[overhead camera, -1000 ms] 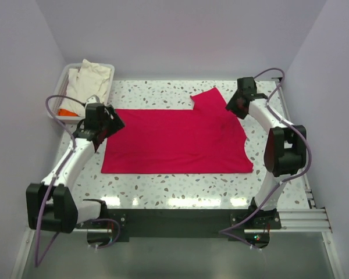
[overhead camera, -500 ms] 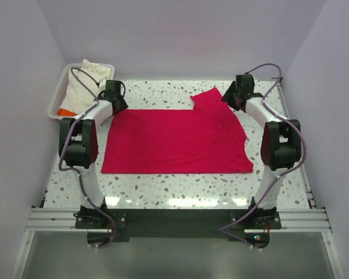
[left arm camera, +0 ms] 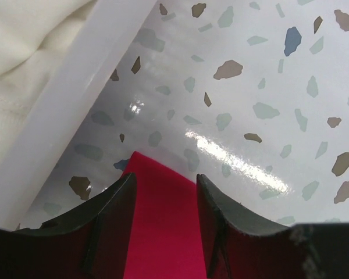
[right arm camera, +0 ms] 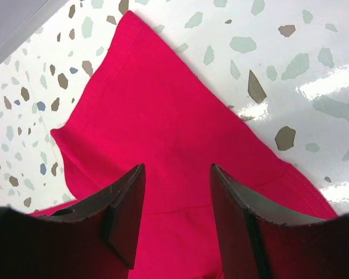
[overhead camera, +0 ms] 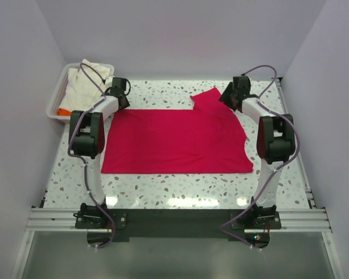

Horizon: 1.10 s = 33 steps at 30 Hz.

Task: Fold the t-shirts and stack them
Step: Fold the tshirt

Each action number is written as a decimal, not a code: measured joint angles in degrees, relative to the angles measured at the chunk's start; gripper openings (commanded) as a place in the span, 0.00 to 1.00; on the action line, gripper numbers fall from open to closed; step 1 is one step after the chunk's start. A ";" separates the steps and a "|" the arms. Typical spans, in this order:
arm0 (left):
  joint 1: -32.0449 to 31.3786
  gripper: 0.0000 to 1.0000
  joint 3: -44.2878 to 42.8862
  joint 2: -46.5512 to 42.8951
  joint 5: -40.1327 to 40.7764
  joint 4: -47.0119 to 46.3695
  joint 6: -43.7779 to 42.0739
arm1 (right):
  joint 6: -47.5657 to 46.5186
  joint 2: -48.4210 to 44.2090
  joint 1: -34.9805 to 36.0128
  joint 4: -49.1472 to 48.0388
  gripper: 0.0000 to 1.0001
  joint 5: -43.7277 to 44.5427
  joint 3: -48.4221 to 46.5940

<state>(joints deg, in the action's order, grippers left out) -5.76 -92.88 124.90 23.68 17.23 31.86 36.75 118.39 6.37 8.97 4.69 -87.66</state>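
No text, label, brand mark, number or sign can be read in any view. The red t-shirt seen between the fingers of the left gripper and the right gripper is plain. So are the cream t-shirt and the white tray up-left of the left gripper.

The speckled table bears a flat crimson t-shirt and a white tray at its far-left corner.

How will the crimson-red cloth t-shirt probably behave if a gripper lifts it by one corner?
The crimson-red cloth t-shirt lies flat with soft creases, so it is probably floppy and would drape. It looks thin, so it is likely light. On the glossy speckled table, it may slide or bunch when pushed.
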 measured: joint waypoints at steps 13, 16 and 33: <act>-0.20 0.23 -0.63 2.84 1.97 0.26 0.46 | -0.61 1.70 -0.46 -0.92 0.52 -0.39 -2.91; 0.00 0.08 -0.63 2.86 2.16 0.24 0.66 | -1.14 3.26 -0.76 -0.85 0.55 -0.37 -4.98; 0.07 0.00 0.98 2.34 1.68 -2.21 0.57 | -5.53 16.33 -1.18 4.02 0.53 2.21 -19.58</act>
<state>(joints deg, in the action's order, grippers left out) -5.69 -91.90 127.24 25.36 15.03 32.42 31.22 134.72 5.19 12.99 6.90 -107.24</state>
